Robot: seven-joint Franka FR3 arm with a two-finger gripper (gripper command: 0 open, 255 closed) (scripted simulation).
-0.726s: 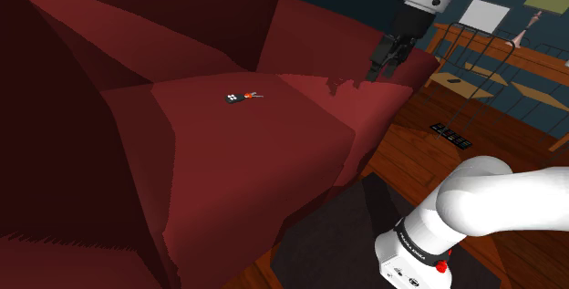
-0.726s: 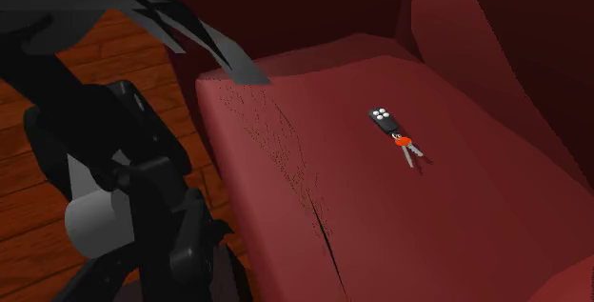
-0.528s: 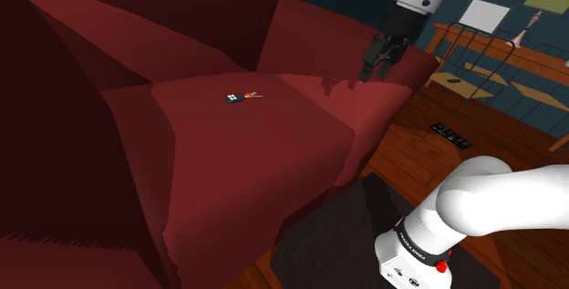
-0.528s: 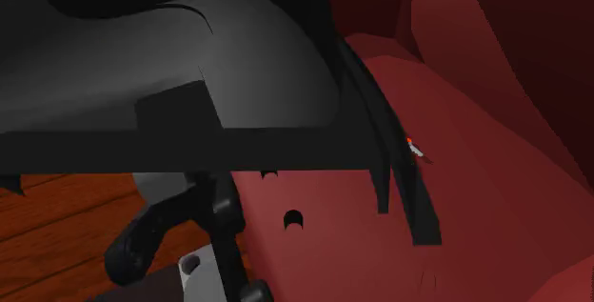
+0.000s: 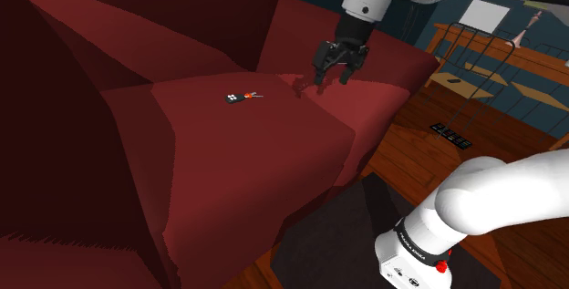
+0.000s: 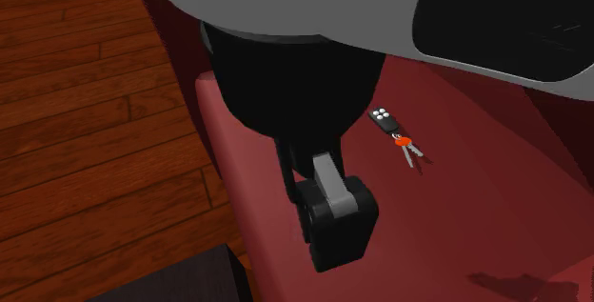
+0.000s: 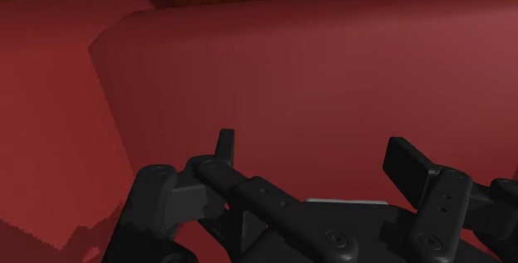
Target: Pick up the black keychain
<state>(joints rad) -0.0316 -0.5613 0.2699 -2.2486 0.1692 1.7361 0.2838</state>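
Hand (image 5: 333, 77) hangs above the red sofa's seat cushion (image 5: 264, 159), its two fingers spread wide with nothing between them. Lying flat on that cushion is the black keychain (image 5: 239, 98), a fob with a red tag and two keys, between eight and nine o'clock of the hand in the shoulder view and well apart. Best to travel across first, centre over the fob, set the fingers astride its narrow sides, then descend straight.
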